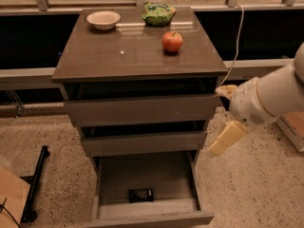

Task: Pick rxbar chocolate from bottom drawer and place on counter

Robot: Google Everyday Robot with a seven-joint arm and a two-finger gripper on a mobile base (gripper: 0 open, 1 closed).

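Note:
The rxbar chocolate (141,194) is a small flat black wrapper lying on the grey floor of the bottom drawer (147,218), which is pulled open, near its front. The counter (123,56) is the glossy grey-brown top of the cabinet. My gripper (225,115) hangs on the white arm to the right of the cabinet, level with the two upper drawers. It is above and to the right of the bar, well apart from it. Its pale yellow fingers (227,137) stand apart and hold nothing.
On the counter stand a white bowl (103,19) at the back left, a green snack bag (158,13) at the back and a red apple (172,42). The two upper drawers (142,109) are slightly ajar. A black bar (37,179) lies on the floor at the left.

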